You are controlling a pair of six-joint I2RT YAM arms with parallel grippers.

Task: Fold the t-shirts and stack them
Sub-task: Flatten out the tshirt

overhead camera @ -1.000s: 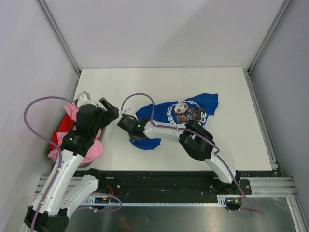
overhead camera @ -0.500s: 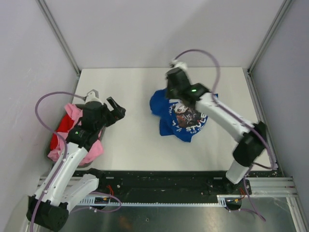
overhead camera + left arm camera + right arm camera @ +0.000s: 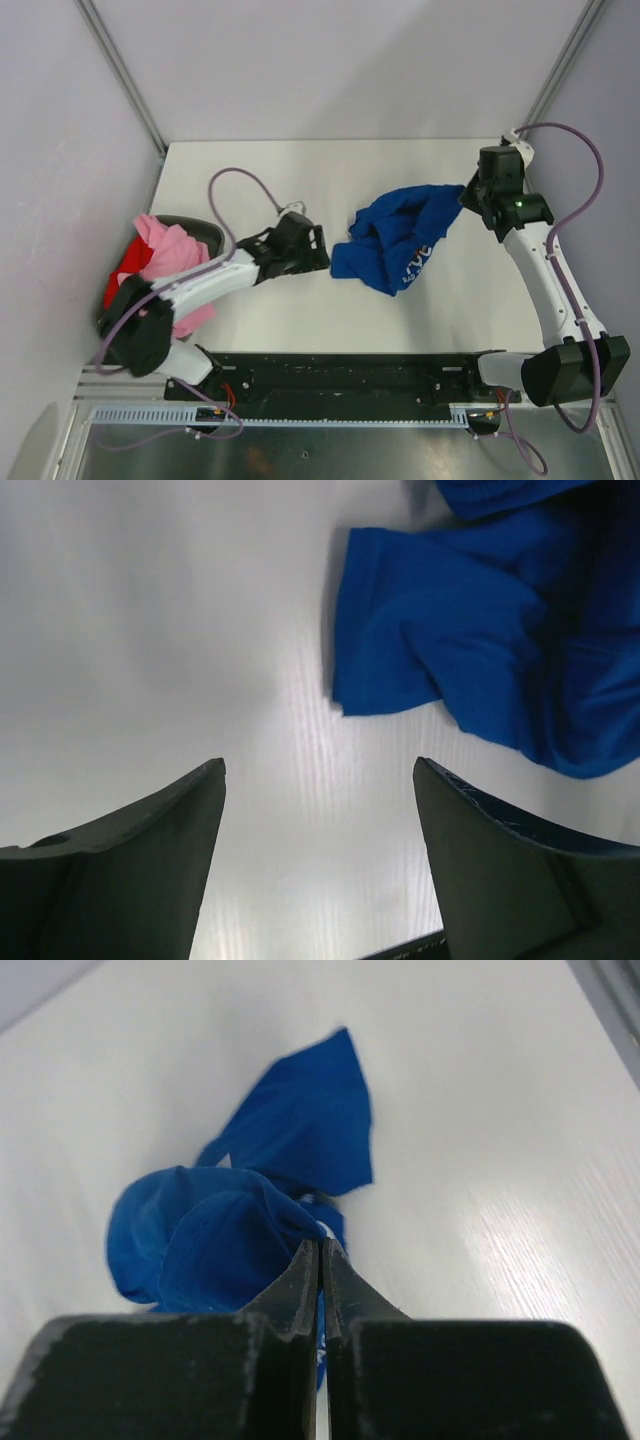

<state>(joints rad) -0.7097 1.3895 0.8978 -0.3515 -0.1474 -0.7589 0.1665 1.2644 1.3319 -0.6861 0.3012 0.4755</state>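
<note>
From above, my right gripper (image 3: 463, 192) sits near the right side of the white tabletop (image 3: 300, 170), pinching one end of the crumpled royal blue cloth t-shirt with white lettering (image 3: 400, 240), which trails leftward from it across the middle. A second ago that arm was over the shirt's far left edge. It has swung right and dragged the cloth along, and the round print no longer shows. My left gripper (image 3: 318, 247) has left the light pink t-shirt (image 3: 170, 255) and the red t-shirt (image 3: 118, 288), both heaped in a dark container (image 3: 200, 225), and now lies just beside the blue shirt's left edge

Through my left wrist camera, my fingers stand wide apart over bare table, with the blue hem just ahead and untouched

Through my right wrist camera, my fingers are pressed together on a fold of blue cloth

I judge the shirt is only being pulled out to spread it: no fold is made yet, and my left fingers need an opposite edge
</note>
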